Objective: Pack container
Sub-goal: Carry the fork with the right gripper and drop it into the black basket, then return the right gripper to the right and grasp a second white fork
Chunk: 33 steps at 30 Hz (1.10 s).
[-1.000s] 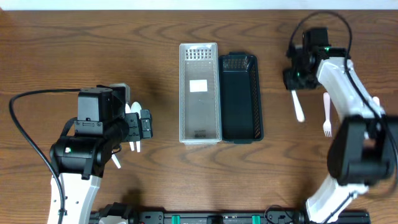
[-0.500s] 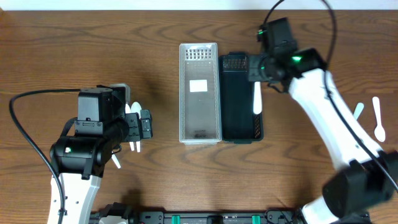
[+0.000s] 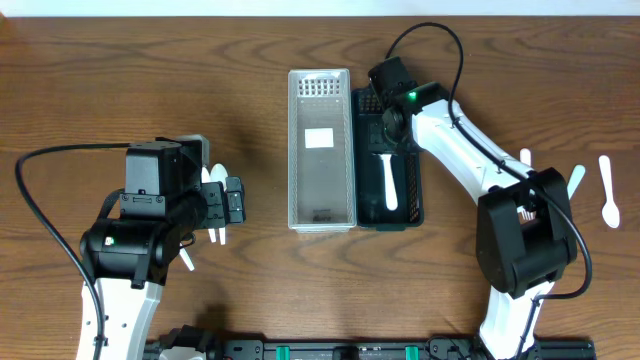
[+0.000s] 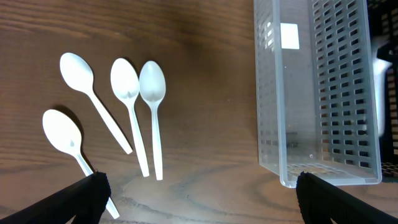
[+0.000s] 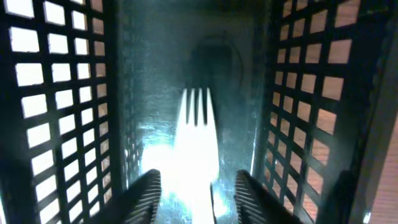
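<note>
The white plastic fork [image 3: 388,182] lay lengthwise on the floor of the black slotted plastic basket [image 3: 414,205]. It sat between the right jaws, which stood slightly wider than it and seemingly gripped nothing. Lifting out carelessly could have snagged the fork or the basket wall and nudged the clear slotted plastic basket [image 3: 320,100] just beside it. The left jaws hung wide open and empty near four white plastic spoons [image 4: 127,93] on the worktop [image 3: 250,60]. Glare washed out the fork's head below the tines in the right wrist view, so contact stayed uncertain.

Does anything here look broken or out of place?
Nothing stands out: the clear basket and black basket sit straight, side by side; a fork lies flat in the black one; spoons lie loose nearby.
</note>
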Motion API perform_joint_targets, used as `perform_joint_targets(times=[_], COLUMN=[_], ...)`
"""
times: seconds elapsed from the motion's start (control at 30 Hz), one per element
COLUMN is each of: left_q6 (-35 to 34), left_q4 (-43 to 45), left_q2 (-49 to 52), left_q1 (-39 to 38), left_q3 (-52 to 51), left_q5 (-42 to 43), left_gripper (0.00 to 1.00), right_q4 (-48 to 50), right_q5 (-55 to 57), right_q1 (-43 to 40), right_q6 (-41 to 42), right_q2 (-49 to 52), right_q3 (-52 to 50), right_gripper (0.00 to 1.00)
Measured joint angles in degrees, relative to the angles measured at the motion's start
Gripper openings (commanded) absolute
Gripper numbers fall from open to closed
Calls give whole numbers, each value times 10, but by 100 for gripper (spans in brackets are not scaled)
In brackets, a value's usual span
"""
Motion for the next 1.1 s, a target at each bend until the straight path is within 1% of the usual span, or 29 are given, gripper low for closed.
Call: perform_joint_targets(times=[0.1, 0.27, 0.4, 0.47, 0.53, 0.67, 0.77, 0.87, 0.97, 1.1], left_q6=[0, 0, 0, 0, 0, 0, 0, 0, 0, 0], left_q4=[0, 0, 0, 0, 0, 0, 0, 0, 0, 0], left_q2=[0, 0, 0, 0, 0, 0, 0, 0, 0, 0], left_q1=[0, 0, 0, 0, 0, 0, 0, 0, 0, 0], left_q3=[0, 0, 0, 0, 0, 0, 0, 0, 0, 0], left_q5=[0, 0, 0, 0, 0, 0, 0, 0, 0, 0], left_gripper=[98, 98, 98, 98, 98, 98, 98, 98, 98, 98], right_q4=[-34, -118, -168, -190, -219, -269, -268, -249, -199, -111], right_q5=[-3, 2, 18, 23, 23, 9, -16, -37, -49, -59], right_q1=[0, -3, -37, -87, -155, -298, -372, -421, -448, -461], right_q6=[-18, -54, -60, -58, -57, -72, -103, -139, -173, -202], right_q2=[0, -23, -97, -149, -188, -210, -202, -193, -186, -180], right_q3=[21, 118, 183, 198, 207, 208, 184, 131, 53, -55], right_gripper=[59, 66, 73, 75, 77, 80, 83, 87, 95, 96])
